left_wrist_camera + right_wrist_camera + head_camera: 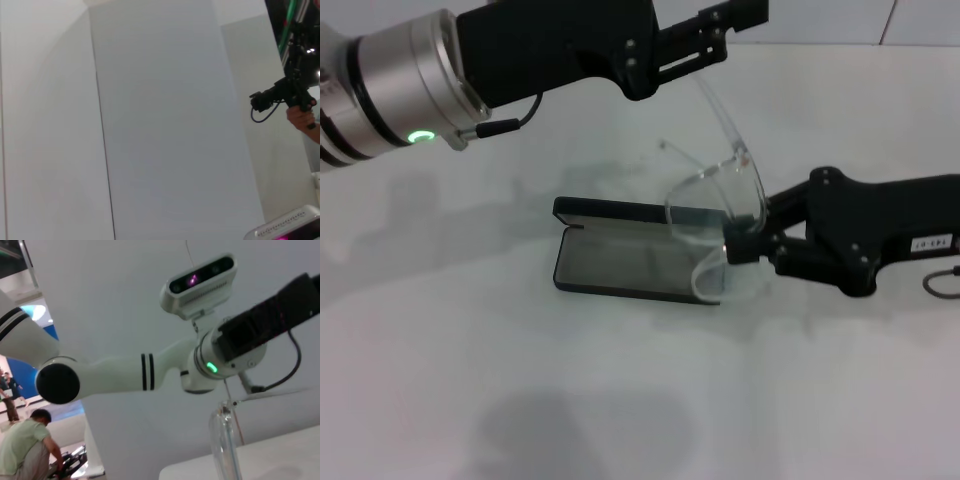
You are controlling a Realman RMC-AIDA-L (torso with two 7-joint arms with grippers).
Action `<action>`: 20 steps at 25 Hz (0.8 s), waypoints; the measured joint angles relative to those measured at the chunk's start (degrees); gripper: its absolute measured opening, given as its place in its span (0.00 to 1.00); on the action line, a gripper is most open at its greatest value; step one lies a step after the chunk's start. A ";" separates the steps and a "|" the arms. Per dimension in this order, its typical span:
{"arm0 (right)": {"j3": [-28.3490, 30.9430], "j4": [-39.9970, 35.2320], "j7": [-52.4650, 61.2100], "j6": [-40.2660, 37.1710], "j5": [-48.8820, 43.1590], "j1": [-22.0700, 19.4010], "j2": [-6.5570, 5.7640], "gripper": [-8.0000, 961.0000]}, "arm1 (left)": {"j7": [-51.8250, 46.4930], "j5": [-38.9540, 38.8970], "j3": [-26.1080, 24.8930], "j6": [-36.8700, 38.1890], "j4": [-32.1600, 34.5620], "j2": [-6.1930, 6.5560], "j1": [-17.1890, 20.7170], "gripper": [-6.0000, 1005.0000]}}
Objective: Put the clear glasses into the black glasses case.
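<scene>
**Inspector A:** Where do the clear glasses (pixel 725 190) sit relative to the black case (pixel 635 255)?

**Inspector B:** They are off the table (pixel 470 380), raised over the case's right end. The case lies open, grey lining up, lid standing along its far edge. One lens hangs well above that lining, and the other curves down past the case's near right corner.

**Inspector A:** Why held that way?

**Inspector B:** My judgement: both arms are to share the glasses so they can be turned to lie lengthwise and lowered into the tray. At present they sit crosswise to the case, so they would not seat as they are.

**Inspector A:** The grippers?

**Inspector B:** The right gripper (pixel 740 243) is just beside the case's right end, fingers clamped narrowly on the lens edge. The left gripper (pixel 715 45) is above and behind the case, its tip at the upper end of the raised arm of the glasses. It does not pinch that arm yet, though whether its fingers are closed cannot be told.

**Inspector A:** Risk?

**Inspector B:** The thin plastic may flex or slip if the two arms pull unevenly.
</scene>
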 joint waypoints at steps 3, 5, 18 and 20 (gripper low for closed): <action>-0.26 0.00 -0.01 0.97 1.05 0.02 -0.01 0.11 | -0.08 -0.01 0.05 -0.15 -0.32 0.00 0.02 0.53; -0.34 -0.01 -0.02 1.19 1.38 0.15 -0.01 0.11 | -0.09 -0.15 0.10 -0.16 -0.86 0.00 0.05 0.45; -2.09 -1.52 -1.88 0.11 6.34 0.60 -0.04 0.11 | 0.05 0.04 2.81 -0.27 -4.00 0.03 -0.15 0.19; -2.11 -2.29 -2.80 -0.47 7.25 0.22 -0.03 0.11 | -0.09 -0.02 2.83 -0.27 -4.02 0.02 0.12 0.18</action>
